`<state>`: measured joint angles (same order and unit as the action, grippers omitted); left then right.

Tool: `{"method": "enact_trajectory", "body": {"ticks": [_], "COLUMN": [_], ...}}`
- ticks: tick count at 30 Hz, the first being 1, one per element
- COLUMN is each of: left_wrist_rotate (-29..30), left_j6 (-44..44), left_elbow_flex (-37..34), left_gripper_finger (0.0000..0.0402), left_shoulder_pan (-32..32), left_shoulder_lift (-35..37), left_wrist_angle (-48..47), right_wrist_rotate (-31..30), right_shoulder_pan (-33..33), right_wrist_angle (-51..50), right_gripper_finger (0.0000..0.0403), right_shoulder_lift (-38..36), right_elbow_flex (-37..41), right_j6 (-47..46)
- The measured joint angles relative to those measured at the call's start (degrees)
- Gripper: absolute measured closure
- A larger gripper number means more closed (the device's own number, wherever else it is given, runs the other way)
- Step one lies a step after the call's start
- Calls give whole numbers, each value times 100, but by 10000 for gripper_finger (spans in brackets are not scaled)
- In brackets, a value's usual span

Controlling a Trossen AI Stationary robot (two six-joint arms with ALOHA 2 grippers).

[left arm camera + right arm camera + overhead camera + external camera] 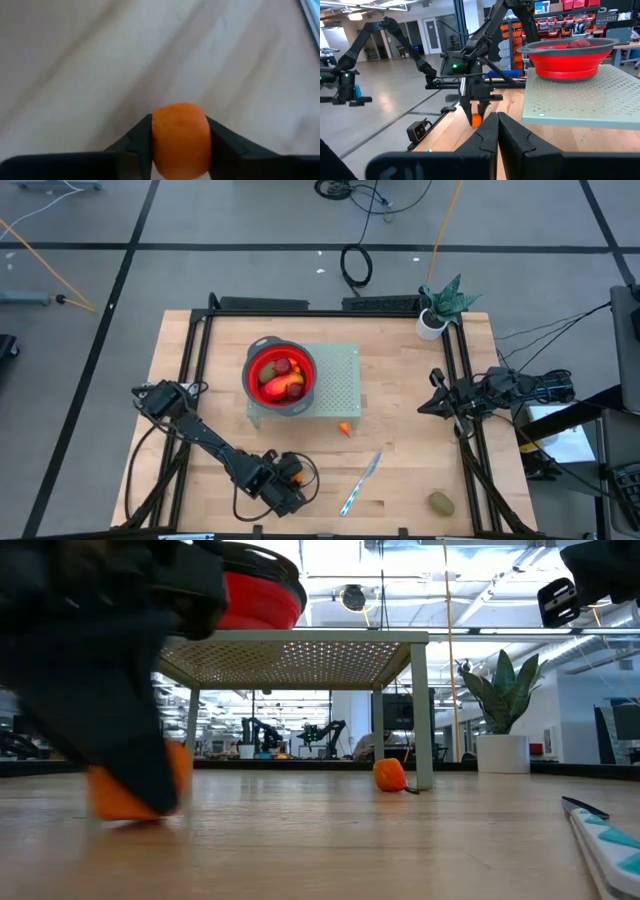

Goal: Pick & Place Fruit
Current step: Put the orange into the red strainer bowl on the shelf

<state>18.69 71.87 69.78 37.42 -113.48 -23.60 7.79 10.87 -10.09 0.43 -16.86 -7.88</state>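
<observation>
Stretching across the middle of every view is a pale wooden table (400, 470) with a dark frame along its edges, set on a grey floor crossed by dark lines and loose cables. At the near edge the left pincer (288, 476) is down at the boards, its fingers (136, 145) pressed against both sides of an orange fruit (180, 140) (in the low view the piece sits right at the wood, so whether it is lifted cannot be told). A red bowl (254, 365) stands on a pale green perforated stand (340, 380) near the table's middle and holds several red, dark red and orange fruits (281, 380). A small orange fruit (345, 428) lies just beside the stand's near corner, and an olive-brown fruit (441, 503) lies towards the near right corner. Between these two lies a silver-and-blue knife (361, 480). A potted plant (437, 305) stands at the far right corner. The right pincer (428, 406) waits at the right edge, fingers together and empty. Beyond the table the room shows other robot arms, shelves with red and orange bins, and bright ceiling lights.
</observation>
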Motion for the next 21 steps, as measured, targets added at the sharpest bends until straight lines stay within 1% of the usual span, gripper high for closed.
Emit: {"method": "enact_trajectory", "body": {"ticks": [4, 6, 8, 11, 14, 18, 21], "left_wrist_rotate": [-214, -136, 27, 598, 1374, 2359, 2935], "left_j6": [142, 193, 166, -151, -831, -2024, -2897], "left_elbow_flex": [-13, -13, -12, -11, 2, 2, 7], "left_gripper_finger": [310, 316, 313, 293, 281, 286, 299], "left_shoulder_pan": [44, 103, 178, 354, 568, 834, 1014], "left_shoulder_lift": [378, 650, 897, 1272, 1609, 1877, 1955], "left_wrist_angle": [25, 50, 210, 661, 1320, 2227, 2899], "right_wrist_rotate": [0, 0, 0, 1, 0, 2, 2], "right_shoulder_pan": [-1, 0, 1, -1, 0, -1, 1], "right_wrist_angle": [-1, 5, 2, 11, 45, 86, 113], "right_gripper_finger": [399, 399, 399, 399, 399, 399, 399], "right_shoulder_lift": [0, 0, 0, 0, 0, 0, 0], "right_elbow_flex": [0, 0, 0, 0, 0, 0, 0], "right_j6": [-1, -1, -30, -42, -42, -42, -42]}}
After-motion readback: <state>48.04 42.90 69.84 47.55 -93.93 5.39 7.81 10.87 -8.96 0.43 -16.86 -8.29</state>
